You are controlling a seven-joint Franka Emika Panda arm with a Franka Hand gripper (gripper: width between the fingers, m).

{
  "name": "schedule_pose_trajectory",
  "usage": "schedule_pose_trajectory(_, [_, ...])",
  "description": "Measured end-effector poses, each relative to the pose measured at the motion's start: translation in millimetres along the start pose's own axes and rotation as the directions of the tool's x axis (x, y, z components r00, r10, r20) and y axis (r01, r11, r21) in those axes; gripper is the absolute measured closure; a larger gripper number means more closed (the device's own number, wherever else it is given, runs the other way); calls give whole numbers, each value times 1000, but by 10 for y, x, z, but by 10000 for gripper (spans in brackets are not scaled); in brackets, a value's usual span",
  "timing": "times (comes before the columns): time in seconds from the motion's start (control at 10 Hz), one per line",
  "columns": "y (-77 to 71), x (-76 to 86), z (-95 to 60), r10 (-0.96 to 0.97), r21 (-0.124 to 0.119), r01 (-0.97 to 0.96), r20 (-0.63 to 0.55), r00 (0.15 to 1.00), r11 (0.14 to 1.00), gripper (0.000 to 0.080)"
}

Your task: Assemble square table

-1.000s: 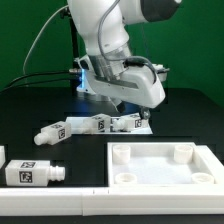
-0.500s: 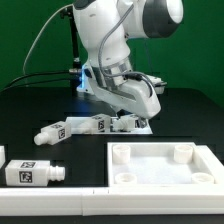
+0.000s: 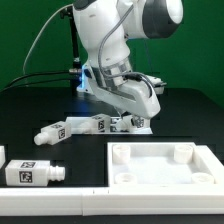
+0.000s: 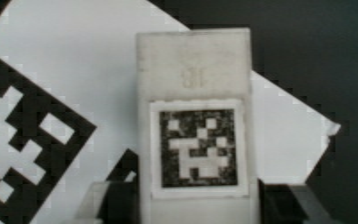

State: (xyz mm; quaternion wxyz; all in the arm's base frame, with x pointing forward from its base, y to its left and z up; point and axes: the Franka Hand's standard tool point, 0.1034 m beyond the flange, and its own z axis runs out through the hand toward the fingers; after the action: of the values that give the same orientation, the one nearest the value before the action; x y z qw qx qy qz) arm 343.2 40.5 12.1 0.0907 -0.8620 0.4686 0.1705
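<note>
The gripper (image 4: 194, 203) is down at the desk (image 3: 30, 110), jaws narrow on either side of one white leg (image 4: 194, 120) just right of centre in the exterior view; whether they pinch it I cannot tell. The step looks like picking a leg. The square panel (image 3: 165, 165) lies lower right; next calls for a firm grip, then a turn of the leg on the marker board

A tagged white leg (image 4: 194, 110) is between the closing jaws above the marker board (image 4: 51, 90).
</note>
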Motion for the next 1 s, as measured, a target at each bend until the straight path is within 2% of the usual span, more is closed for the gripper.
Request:
schedule_pose_trajectory(0.1, [-27, -4, -11, 48, -2, -48, -2, 999, 999, 515])
schedule_pose_trajectory(0.3, [-195, -29, -57, 206, -7, -206, -21, 978, 979, 515])
schedule_pose_trajectory(0.5, [-275, -108, -30, 406, 0, -406, -29, 913, 914, 515])
schedule_pose_trajectory(0.6, [-312, -126, -11, 628, 56, -626, -39, 777, 778, 515])
schedule_pose_trajectory(0.7, [-325, -173, 12, 675, 65, -672, -44, 736, 737, 515])
schedule_pose_trajectory(1.0, [-333, -181, 15, 798, 70, -795, -26, 603, 603, 514])
